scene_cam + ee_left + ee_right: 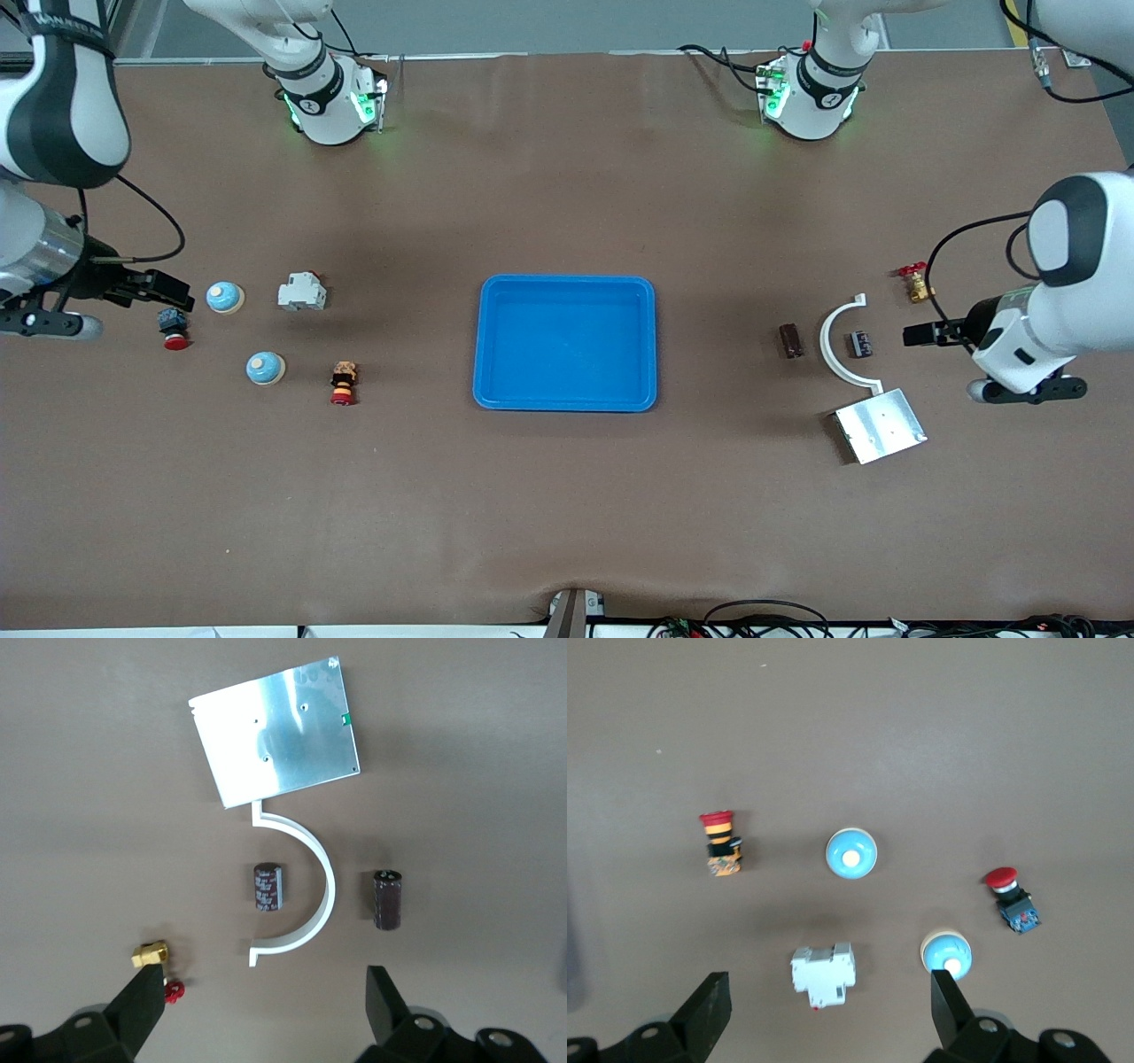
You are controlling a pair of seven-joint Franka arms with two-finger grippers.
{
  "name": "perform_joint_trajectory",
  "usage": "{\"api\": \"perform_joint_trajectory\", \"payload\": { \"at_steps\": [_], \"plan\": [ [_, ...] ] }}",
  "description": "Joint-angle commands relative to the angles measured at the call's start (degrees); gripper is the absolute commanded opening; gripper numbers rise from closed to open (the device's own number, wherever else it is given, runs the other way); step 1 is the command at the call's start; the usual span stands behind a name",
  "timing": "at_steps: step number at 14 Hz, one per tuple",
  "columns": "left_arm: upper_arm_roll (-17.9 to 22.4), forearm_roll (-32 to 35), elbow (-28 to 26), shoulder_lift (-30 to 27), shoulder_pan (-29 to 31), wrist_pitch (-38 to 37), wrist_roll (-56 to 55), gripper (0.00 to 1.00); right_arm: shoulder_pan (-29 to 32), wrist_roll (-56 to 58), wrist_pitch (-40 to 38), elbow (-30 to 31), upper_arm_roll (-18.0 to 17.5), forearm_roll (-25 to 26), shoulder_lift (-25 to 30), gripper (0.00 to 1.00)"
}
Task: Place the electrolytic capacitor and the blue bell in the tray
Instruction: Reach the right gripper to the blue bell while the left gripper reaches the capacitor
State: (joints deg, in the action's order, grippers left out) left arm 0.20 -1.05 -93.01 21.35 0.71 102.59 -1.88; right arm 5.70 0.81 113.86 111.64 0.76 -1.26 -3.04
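Observation:
The bright-blue tray (567, 400) lies in the table's middle with nothing in it. Two blue bells (225, 297) (265, 368) stand toward the right arm's end; in the right wrist view they show as one (850, 853) and another (946, 953). Two dark cylindrical capacitors lie toward the left arm's end: a brown one (791, 340) (388, 899) and one (861, 344) (267, 886) inside a white curved bracket (833, 341). My left gripper (926, 335) (266, 992) hangs open and empty over the table beside the bracket. My right gripper (159, 288) (828, 1001) hangs open and empty beside the bells.
A silver plate (880, 425) lies by the bracket's end, nearer the front camera. A brass valve with a red handle (915, 283) lies close to the left gripper. A white breaker (302, 292) and two red-capped push buttons (344, 383) (174, 330) lie among the bells.

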Motion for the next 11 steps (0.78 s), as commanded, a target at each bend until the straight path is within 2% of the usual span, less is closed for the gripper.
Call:
{"api": "perform_joint_trajectory", "payload": {
  "at_steps": [1, 3, 11],
  "plan": [
    [-0.12, 0.35, 0.11, 2.8, -0.35, 1.73, -0.23, 1.0, 1.6, 0.86, 6.18, 5.5, -0.59, -0.67, 0.75, 1.0],
    [-0.2, 0.35, 0.11, 5.7, -0.44, 3.14, -0.32, 1.0, 1.6, 0.86, 9.7, 7.8, -0.59, -0.67, 0.32, 1.0],
    [-0.12, 0.52, 0.46, 13.7, -0.53, 7.71, -2.68, 1.0, 2.3, 0.69, 18.92, 10.43, -0.68, -0.76, -5.66, 1.0]
  ]
}}
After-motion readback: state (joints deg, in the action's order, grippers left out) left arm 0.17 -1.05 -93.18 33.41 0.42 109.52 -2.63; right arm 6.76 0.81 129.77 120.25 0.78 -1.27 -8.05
